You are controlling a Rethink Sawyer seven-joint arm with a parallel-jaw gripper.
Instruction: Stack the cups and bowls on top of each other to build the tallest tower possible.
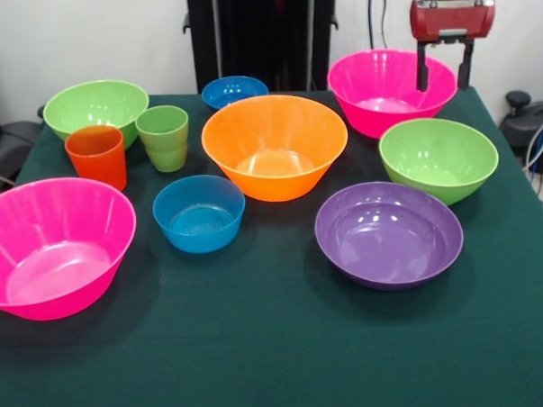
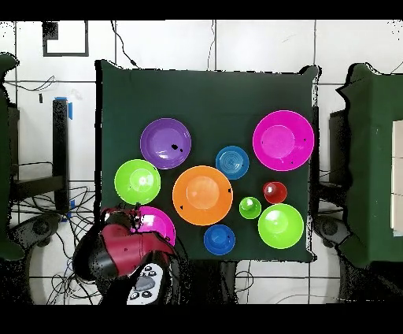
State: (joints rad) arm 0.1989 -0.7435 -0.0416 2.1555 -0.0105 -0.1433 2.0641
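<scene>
Nothing stacked, every piece sits alone on the green table [image 1: 279,365]. Front view, taking the orange bowl [image 1: 274,146] as clock centre: small blue bowl [image 1: 234,91] at 11 o'clock just behind it, second small blue bowl [image 1: 199,213] at 7 o'clock, close to its rim. Green cup [image 1: 163,137] at 9 o'clock, upright, mouth up; orange-red cup [image 1: 96,156] just beside that cup on its 8 o'clock side, upright too, touching or nearly touching. Medium green bowl [image 1: 96,110] at 10 o'clock, behind both cups. Big pink bowl [image 1: 55,245] at 8 o'clock near the table edge, sitting flat. Purple bowl [image 1: 388,233] at 4 o'clock, shallow, almost touching the green bowl beside it. Second green bowl [image 1: 438,158] at 3 o'clock, just above the purple one. Second pink bowl [image 1: 391,90] at 2 o'clock at the far side. Gripper [image 1: 446,66] hangs from above over that far pink bowl's right rim, two dark fingers [image 1: 422,69] spread apart, nothing between them, tips at about rim height; contact with the rim cannot be told. Overhead view: red arm head [image 2: 126,244] covers part of the same pink bowl [image 2: 161,224] at 8 o'clock from the orange bowl [image 2: 202,194]. All bowls open side up, all empty.
</scene>
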